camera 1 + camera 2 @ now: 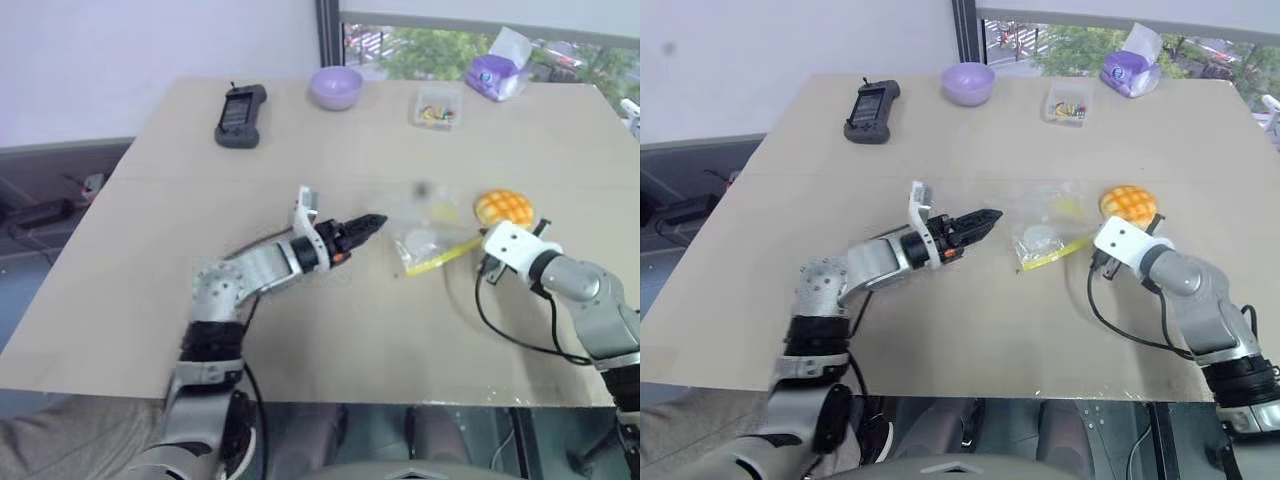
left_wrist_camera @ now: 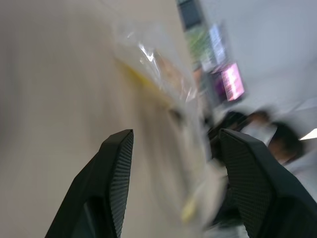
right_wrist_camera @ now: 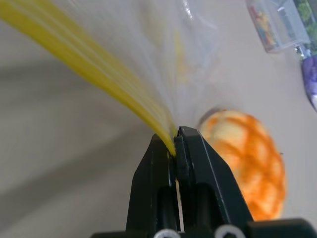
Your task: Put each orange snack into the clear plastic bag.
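**Right gripper pinching bag edge**

No readable writing anywhere. Right gripper [image 3: 174, 141] clamped on the clear plastic bag [image 1: 428, 235] by its yellow strip. Orange snack [image 1: 503, 207] on table just far of that gripper. Left gripper [image 2: 176, 144], fingers apart, left of bag.

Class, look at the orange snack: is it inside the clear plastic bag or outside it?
Outside. The orange snack sits bare on the table beside the clear plastic bag, whose yellow edge the right gripper pinches.
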Robot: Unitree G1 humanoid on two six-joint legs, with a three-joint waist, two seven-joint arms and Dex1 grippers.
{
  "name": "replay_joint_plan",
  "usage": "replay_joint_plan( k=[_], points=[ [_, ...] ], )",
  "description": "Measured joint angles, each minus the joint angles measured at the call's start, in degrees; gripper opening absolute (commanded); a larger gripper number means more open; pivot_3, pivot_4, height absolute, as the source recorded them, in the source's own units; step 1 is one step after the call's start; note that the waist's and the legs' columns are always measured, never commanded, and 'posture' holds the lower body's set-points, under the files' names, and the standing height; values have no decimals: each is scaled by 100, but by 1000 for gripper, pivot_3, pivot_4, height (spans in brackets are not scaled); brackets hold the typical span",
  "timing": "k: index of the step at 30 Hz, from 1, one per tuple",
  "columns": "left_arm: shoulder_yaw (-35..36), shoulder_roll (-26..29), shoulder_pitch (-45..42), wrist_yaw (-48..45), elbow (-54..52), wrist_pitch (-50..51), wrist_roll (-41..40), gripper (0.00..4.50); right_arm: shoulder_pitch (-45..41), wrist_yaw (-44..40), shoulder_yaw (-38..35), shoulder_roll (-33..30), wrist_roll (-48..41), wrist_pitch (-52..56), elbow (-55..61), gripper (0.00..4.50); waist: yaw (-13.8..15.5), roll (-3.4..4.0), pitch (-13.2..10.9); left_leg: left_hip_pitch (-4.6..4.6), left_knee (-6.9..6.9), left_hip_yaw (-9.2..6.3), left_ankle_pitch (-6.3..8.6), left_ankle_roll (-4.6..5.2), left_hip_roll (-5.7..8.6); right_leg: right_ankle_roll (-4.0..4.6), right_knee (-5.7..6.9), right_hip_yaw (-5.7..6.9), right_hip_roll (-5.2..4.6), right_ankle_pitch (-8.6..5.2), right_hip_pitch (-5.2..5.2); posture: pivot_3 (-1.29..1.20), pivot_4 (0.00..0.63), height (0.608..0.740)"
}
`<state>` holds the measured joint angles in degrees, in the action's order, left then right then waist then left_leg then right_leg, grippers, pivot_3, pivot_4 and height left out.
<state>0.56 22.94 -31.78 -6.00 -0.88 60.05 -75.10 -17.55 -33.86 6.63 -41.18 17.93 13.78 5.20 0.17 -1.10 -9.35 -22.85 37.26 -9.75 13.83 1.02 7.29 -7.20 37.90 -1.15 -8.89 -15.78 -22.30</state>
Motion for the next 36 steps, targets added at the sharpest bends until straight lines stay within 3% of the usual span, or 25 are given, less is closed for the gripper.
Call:
replay_joint_plan(
  k=[3,6,11,13,16,24,31,36],
  points=[
    [-533,806,-18,-1358,-325,-730,1359,2649,-298,-170,251,161,171,524,190,0,-52,3,-2,0,-7,2,0,0,-3,3,-3,0,0,1,-2,0,150,740],
    [-1007,1276,-36,-2366,-396,-1722,2703,2649,-621,-342,573,355,284,889,255,0,-77,4,-3,-7,-10,0,0,0,-11,5,-6,1,0,3,-8,0,150,740],
    [-1689,1364,-126,-3353,-458,-3962,4866,2649,-1242,-303,940,972,504,1421,7,0,-80,3,-5,-32,-10,-6,0,0,-15,13,-13,10,-1,8,-30,0,150,740],
    [-1690,1259,-210,-3594,-462,-4507,5263,2649,-1462,-145,1119,1269,631,1593,-214,0,-91,4,-5,-48,-8,-10,-1,-1,-17,13,-11,13,0,9,-47,0,150,740],
    [-1702,1167,-221,-3798,-493,-4920,5632,2649,-1675,57,1384,1321,925,1599,-560,0,-99,5,-4,-89,8,-12,-1,-1,-13,13,2,16,0,10,-88,0,150,740],
    [-2202,1024,-110,-3920,-319,-5782,7028,2649,-2134,346,1384,1890,1084,2458,-1113,0,-152,6,-4,-93,9,-12,-3,-2,-14,15,10,15,3,12,-96,0,150,740],
    [-2318,1030,-95,-3450,418,-6608,8326,2649,-2157,342,1386,1896,1095,2599,-1112,0,-225,6,-4,-93,10,-12,-3,-3,-11,15,11,15,3,12,-96,0,150,740],
    [-2307,626,-31,-2805,774,-7084,8860,2649,-2156,342,1386,1905,1088,2619,-1107,0,-252,7,-3,-94,17,-13,-3,-2,-11,15,19,15,2,13,-97,0,150,740]
  ],
)
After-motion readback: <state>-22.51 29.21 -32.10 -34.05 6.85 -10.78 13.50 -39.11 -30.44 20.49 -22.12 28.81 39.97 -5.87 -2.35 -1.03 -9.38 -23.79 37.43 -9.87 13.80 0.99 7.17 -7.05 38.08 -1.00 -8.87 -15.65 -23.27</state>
